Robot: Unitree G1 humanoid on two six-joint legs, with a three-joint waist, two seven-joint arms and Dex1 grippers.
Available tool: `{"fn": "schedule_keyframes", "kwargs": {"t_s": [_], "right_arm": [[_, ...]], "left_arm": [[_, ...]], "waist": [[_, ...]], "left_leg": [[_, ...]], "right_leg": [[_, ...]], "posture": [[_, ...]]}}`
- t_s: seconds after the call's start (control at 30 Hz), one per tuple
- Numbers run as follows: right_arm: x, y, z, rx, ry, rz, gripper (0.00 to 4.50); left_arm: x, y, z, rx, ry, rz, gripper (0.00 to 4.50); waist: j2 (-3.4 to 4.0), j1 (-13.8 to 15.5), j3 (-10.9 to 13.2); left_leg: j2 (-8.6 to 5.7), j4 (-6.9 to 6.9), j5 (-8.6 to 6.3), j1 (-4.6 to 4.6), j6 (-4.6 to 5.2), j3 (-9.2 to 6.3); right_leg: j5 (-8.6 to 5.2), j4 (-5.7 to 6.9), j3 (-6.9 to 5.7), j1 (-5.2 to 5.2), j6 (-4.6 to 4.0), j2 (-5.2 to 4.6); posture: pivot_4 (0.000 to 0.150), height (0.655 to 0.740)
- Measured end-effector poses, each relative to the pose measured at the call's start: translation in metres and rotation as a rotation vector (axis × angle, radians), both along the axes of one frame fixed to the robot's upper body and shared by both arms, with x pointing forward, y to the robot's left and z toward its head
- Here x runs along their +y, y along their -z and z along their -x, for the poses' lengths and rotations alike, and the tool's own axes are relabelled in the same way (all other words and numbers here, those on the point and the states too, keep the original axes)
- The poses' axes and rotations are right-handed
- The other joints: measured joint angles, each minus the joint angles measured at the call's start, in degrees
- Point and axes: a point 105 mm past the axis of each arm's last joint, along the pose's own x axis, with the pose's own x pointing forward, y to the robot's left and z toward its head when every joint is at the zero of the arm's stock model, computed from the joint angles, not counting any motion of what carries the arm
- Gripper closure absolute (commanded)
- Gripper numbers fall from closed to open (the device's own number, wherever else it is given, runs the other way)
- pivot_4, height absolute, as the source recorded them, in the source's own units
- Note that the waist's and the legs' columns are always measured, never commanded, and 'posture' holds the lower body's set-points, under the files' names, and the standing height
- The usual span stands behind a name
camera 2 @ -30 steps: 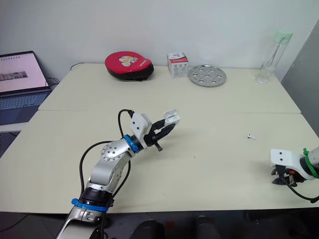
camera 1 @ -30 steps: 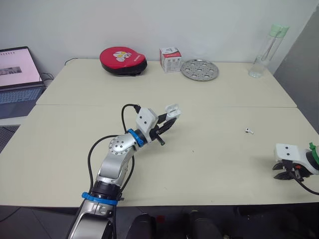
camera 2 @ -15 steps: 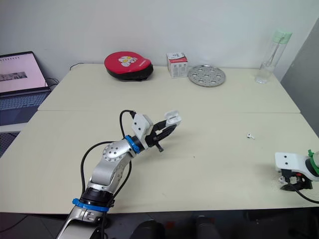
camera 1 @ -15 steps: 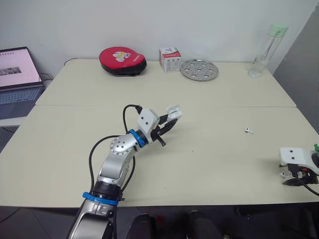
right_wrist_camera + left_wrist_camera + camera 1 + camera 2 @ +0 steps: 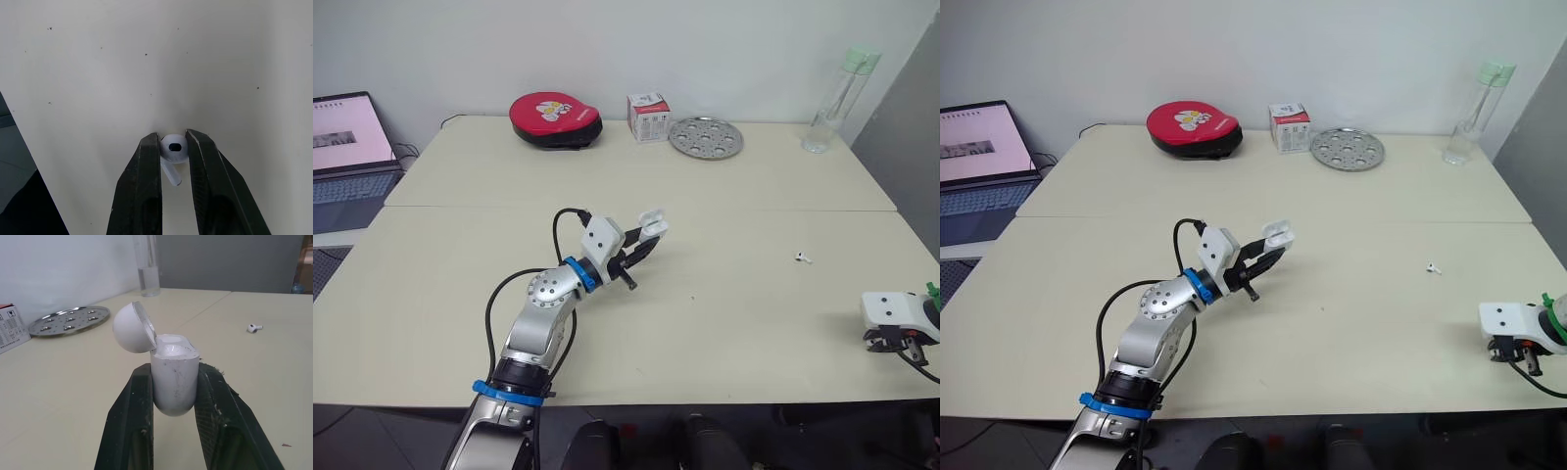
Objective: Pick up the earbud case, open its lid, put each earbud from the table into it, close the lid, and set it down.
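Observation:
My left gripper is shut on the white earbud case, held above the middle of the table with its lid swung open. The same earbud case shows at the tip of my left arm in the head views. A loose white earbud lies on the table toward the right; this second earbud also lies beyond the case in the left wrist view. My right gripper is shut on another white earbud close to the table's near right edge.
Along the back of the table stand a red round pouch, a small white box, a perforated metal disc and a clear bottle. An open laptop sits off the table's left. The table's front edge runs just beside my right gripper.
My right gripper has shifted right along the front edge and now has an earbud between its fingers. The left arm holds the open case nearly still.

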Motion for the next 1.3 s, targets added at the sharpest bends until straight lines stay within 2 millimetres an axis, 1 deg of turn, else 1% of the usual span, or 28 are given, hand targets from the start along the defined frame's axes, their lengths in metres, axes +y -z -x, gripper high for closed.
{"fn": "schedule_keyframes", "kwargs": {"t_s": [0.13,0.17,0.23,0.27,0.3,0.33,0.37,0.4,0.43,0.47,0.53,0.57,0.63,0.7,0.77,0.83,0.93,1.07,1.3], "right_arm": [[0.001,0.0,-0.001,0.0,0.02,-0.015,4.12],[0.005,-0.001,-0.003,-0.007,0.048,-0.049,4.12],[0.02,-0.003,-0.01,-0.031,0.061,-0.131,4.12],[0.036,-0.006,-0.017,-0.047,0.107,-0.235,4.12],[0.056,-0.013,-0.027,-0.08,0.13,-0.35,4.12],[0.084,-0.028,-0.041,-0.123,0.172,-0.524,4.12],[0.121,-0.055,-0.056,-0.169,0.207,-0.756,4.12],[0.146,-0.08,-0.063,-0.192,0.209,-0.901,4.12],[0.163,-0.102,-0.069,-0.222,0.218,-1.025,4.12],[0.185,-0.135,-0.074,-0.264,0.235,-1.206,4.12],[0.209,-0.171,-0.071,-0.31,0.235,-1.399,4.12],[0.223,-0.181,-0.069,-0.328,0.246,-1.485,4.12],[0.245,-0.181,-0.066,-0.317,0.279,-1.558,4.12],[0.261,-0.175,-0.066,-0.316,0.33,-1.6,4.12],[0.269,-0.172,-0.065,-0.337,0.365,-1.604,4.12],[0.272,-0.165,-0.065,-0.366,0.392,-1.597,4.12],[0.275,-0.155,-0.069,-0.388,0.444,-1.597,4.12],[0.276,-0.156,-0.077,-0.446,0.485,-1.621,4.12],[0.279,-0.156,-0.083,-0.472,0.519,-1.641,4.12]], "left_arm": [[0.0,0.0,0.0,0.0,0.0,0.0,3.75],[0.0,0.0,0.0,0.0,0.0,0.0,3.75],[-0.001,0.0,0.0,-0.001,0.003,0.0,3.75],[-0.001,0.0,0.0,-0.001,0.004,-0.001,3.75],[-0.001,0.0,0.0,-0.002,0.004,0.0,3.75],[-0.002,-0.001,0.0,-0.004,0.005,0.004,3.75],[-0.005,-0.002,0.001,-0.007,0.01,0.014,3.75],[-0.011,-0.004,0.001,-0.015,0.024,0.026,3.75],[-0.012,-0.006,0.001,-0.024,0.024,0.033,3.75],[-0.012,-0.008,0.0,-0.029,0.014,0.048,3.75],[-0.016,-0.011,-0.001,-0.033,0.009,0.076,3.75],[-0.018,-0.013,-0.001,-0.034,0.002,0.094,3.75],[-0.021,-0.017,-0.005,-0.034,-0.011,0.121,3.75],[-0.025,-0.025,-0.009,-0.046,-0.017,0.146,3.75],[-0.03,-0.036,-0.011,-0.078,-0.012,0.165,3.75],[-0.033,-0.044,-0.014,-0.1,-0.007,0.176,3.75],[-0.035,-0.046,-0.016,-0.107,-0.011,0.185,3.75],[-0.038,-0.048,-0.017,-0.113,-0.005,0.193,3.75],[-0.04,-0.047,-0.015,-0.114,0.014,0.187,3.75]], "waist": [[0.0,0.0,0.0],[0.0,0.01,0.0],[0.01,-0.14,0.0],[0.01,-0.28,0.0],[0.01,-0.56,0.0],[0.03,-0.91,0.01],[0.08,-1.34,0.03],[0.18,-1.27,0.06],[0.19,-1.18,0.05],[0.2,-1.03,0.05],[0.2,-0.39,0.0],[0.18,0.03,-0.02],[0.19,0.71,-0.03],[0.19,1.02,-0.02],[0.19,1.12,-0.03],[0.19,1.09,-0.03],[0.19,0.72,-0.02],[0.19,-0.01,-0.02],[0.19,-0.24,-0.02]], "left_leg": [[0.0,0.0,0.0,0.0,0.0,0.0],[0.01,0.0,0.0,0.0,0.0,0.0],[0.02,0.0,0.0,0.03,0.0,0.02],[0.04,-0.02,0.0,0.06,0.0,0.02],[0.08,-0.02,0.0,0.05,-0.01,0.04],[0.11,-0.03,0.01,0.09,-0.02,0.04],[0.12,-0.03,0.01,0.08,-0.04,0.01],[0.08,-0.04,0.02,0.04,-0.05,-0.12],[0.12,-0.05,0.04,0.03,-0.1,-0.18],[0.12,-0.06,0.05,-0.04,-0.16,-0.28],[0.13,-0.07,-0.02,-0.12,-0.27,-0.39],[0.11,-0.07,-0.03,-0.2,-0.3,-0.48],[0.0,-0.02,-0.04,-0.45,-0.29,-0.52],[-0.12,0.05,-0.09,-0.54,-0.19,-0.45],[-0.2,0.07,-0.14,-0.55,-0.09,-0.38],[-0.22,0.08,-0.18,-0.5,-0.03,-0.36],[-0.12,0.07,-0.18,-0.45,-0.03,-0.36],[0.02,0.06,-0.16,-0.38,-0.06,-0.4],[0.02,0.04,-0.16,-0.4,-0.06,-0.38]], "right_leg": [[0.04,0.0,0.0,0.0,-0.06,-0.01],[0.05,0.0,0.0,0.0,-0.08,-0.01],[0.07,0.03,0.02,-0.01,-0.12,0.0],[0.07,0.04,0.03,-0.01,-0.12,0.01],[0.08,0.07,0.06,-0.03,-0.13,0.02],[0.09,0.14,0.07,-0.03,-0.15,0.03],[0.1,0.21,0.06,-0.04,-0.17,0.03],[0.1,0.24,0.0,-0.05,-0.18,0.02],[0.1,0.24,-0.08,-0.05,-0.2,0.02],[0.1,0.24,-0.16,-0.08,-0.22,0.02],[0.1,0.24,-0.27,-0.1,-0.24,0.02],[0.11,0.2,-0.34,-0.1,-0.24,0.01],[0.11,0.15,-0.36,-0.24,-0.24,-0.06],[0.13,0.09,-0.31,-0.29,-0.21,-0.16],[0.14,0.03,-0.26,-0.27,-0.18,-0.23],[0.14,0.01,-0.24,-0.22,-0.16,-0.22],[0.13,0.05,-0.23,-0.21,-0.15,-0.07],[0.12,0.1,-0.24,-0.21,-0.17,0.09],[0.12,0.06,-0.21,-0.22,-0.17,0.11]], "posture": [[0.15,0.74],[0.15,0.74],[0.15,0.74],[0.15,0.74],[0.15,0.74],[0.15,0.74],[0.15,0.74],[0.15,0.74],[0.15,0.74],[0.15,0.74],[0.15,0.74],[0.15,0.74],[0.15,0.74],[0.15,0.74],[0.15,0.74],[0.15,0.74],[0.15,0.74],[0.15,0.74],[0.15,0.74]]}}
